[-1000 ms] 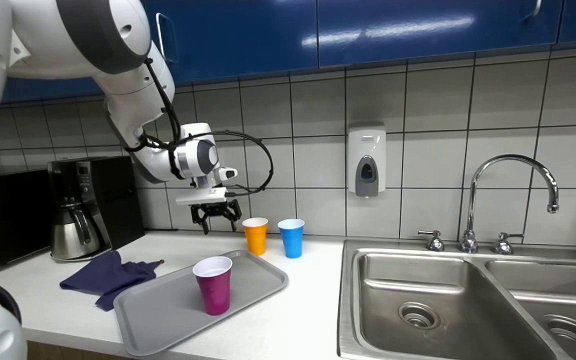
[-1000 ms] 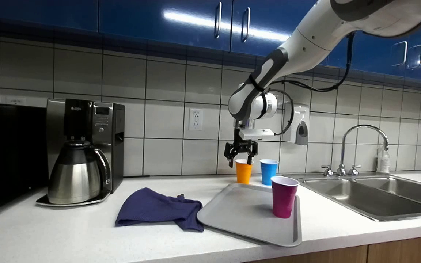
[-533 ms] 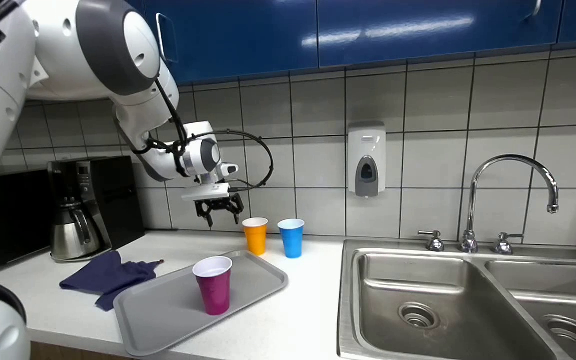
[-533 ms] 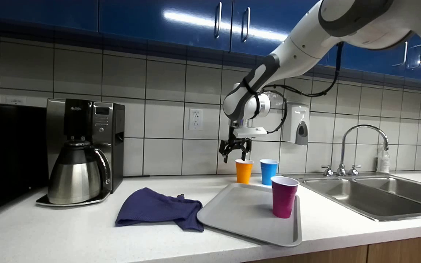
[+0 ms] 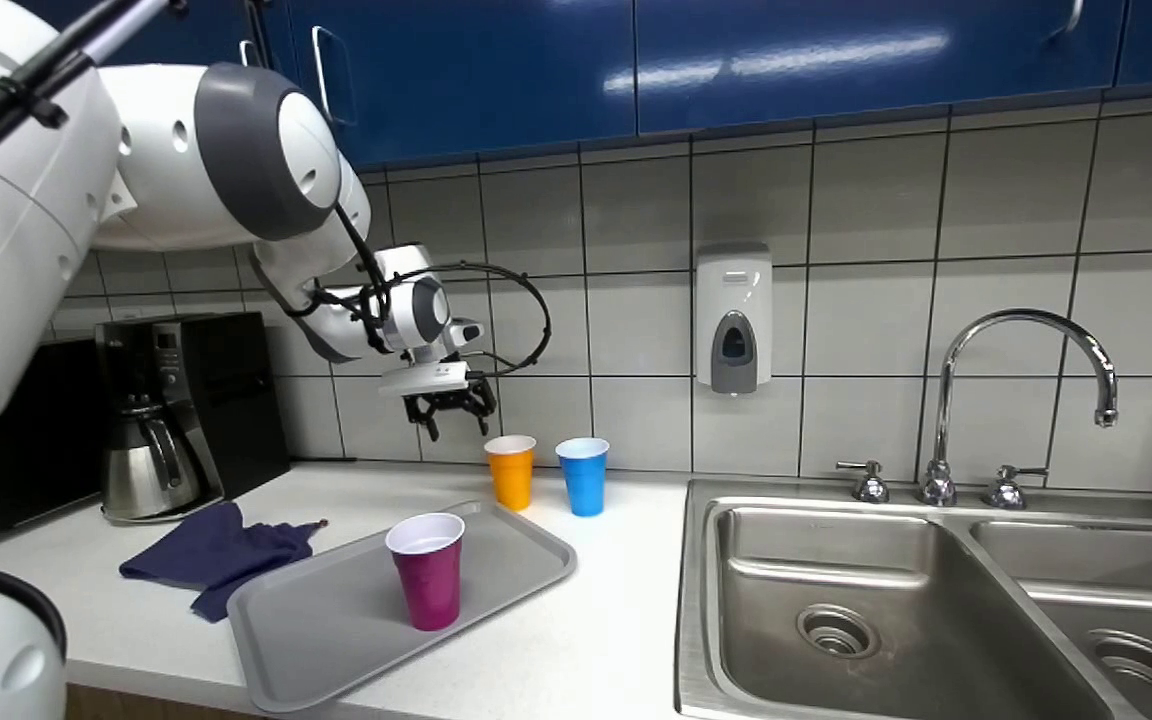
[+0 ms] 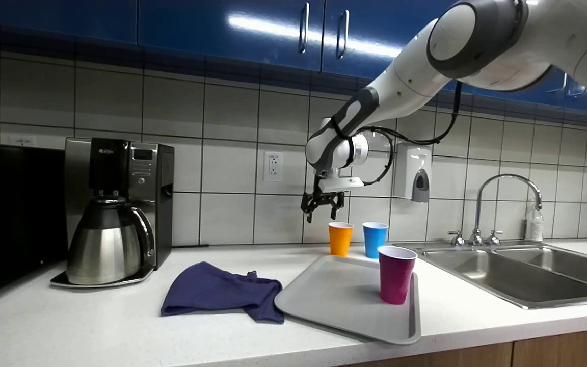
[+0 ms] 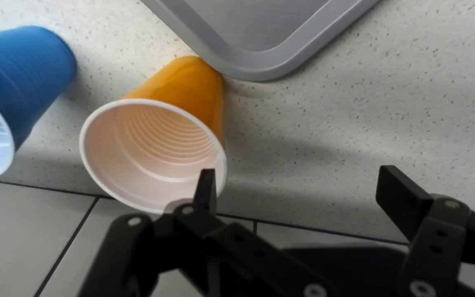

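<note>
Black and two-fingered, the claw (image 7: pixel 296 183) is spread wide with a bare gap between its fingers; both exterior views place it above the counter (image 6: pixel 95 331) near the back edge. Nearest to it is the orange cup (image 7: pixel 157 136), standing upright near that back edge, just past a corner of the tray (image 5: pixel 336 630); whether cup and tray touch cannot be determined. In the wrist view a finger overlaps the cup's white rim, whereas both exterior views show the fingertips higher than the rim and apart from it. Only the wrist view details the ridged rings inside this cup.

Cups counted: three, tapered, white-rimmed. The blue cup (image 6: pixel 375 239) stands just beside the orange one, toward the sink (image 5: pixel 698 600). The magenta cup (image 5: pixel 428 575) stands on the tray near its sink-side edge, in both exterior views but outside the wrist view.

Tray: one, smooth grey, corners rounded, one corner at the counter's front edge. One dark blue cloth (image 6: pixel 222 293), rumpled and textured, lies beside the tray, toward the coffee maker (image 6: pixel 143 199). That machine, black and steel, bears one steel carafe (image 6: pixel 104 255), well apart from the sink.

Sink: steel, two basins, one arched chrome faucet (image 5: pixel 942 420), two handles (image 5: pixel 870 486). Two round drains (image 5: pixel 838 632) are visible in an exterior view, as is a white wall outlet (image 6: pixel 273 166); neither shows in both. One soap dispenser (image 5: pixel 733 318), white and grey, is fixed to the pale tiles (image 5: pixel 636 325).
</note>
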Robot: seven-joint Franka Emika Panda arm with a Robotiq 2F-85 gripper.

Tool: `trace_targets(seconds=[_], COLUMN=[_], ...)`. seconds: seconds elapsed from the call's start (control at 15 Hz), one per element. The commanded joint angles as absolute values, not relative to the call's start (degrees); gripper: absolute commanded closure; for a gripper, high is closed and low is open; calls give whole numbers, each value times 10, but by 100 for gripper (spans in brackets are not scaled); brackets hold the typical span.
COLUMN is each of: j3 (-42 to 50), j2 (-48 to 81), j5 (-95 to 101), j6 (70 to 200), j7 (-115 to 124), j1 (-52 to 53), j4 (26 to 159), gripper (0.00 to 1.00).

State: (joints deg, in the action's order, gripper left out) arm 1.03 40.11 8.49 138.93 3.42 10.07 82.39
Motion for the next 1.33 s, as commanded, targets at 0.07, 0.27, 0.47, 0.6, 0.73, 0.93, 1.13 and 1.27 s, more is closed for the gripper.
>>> trace_targets(seconds=[0.07, 0.27, 0.47, 0.6, 0.73, 0.93, 1.13, 1.27], j3=[24, 25, 26, 27, 29, 32, 33, 35], j2=[447, 466, 481, 490, 496, 502, 505, 507], j5=[95, 90, 88, 88, 88, 88, 88, 89], j6=[1360, 1356, 1353, 1350, 1346, 1339, 1335, 1333], j7=[53, 51, 50, 51, 51, 52, 52, 53], j1=[105, 101, 99, 99, 98, 97, 96, 97], j4=[748, 725, 708, 700, 694, 687, 687, 688], gripper=[0, 0, 0, 0, 0, 0, 0, 0])
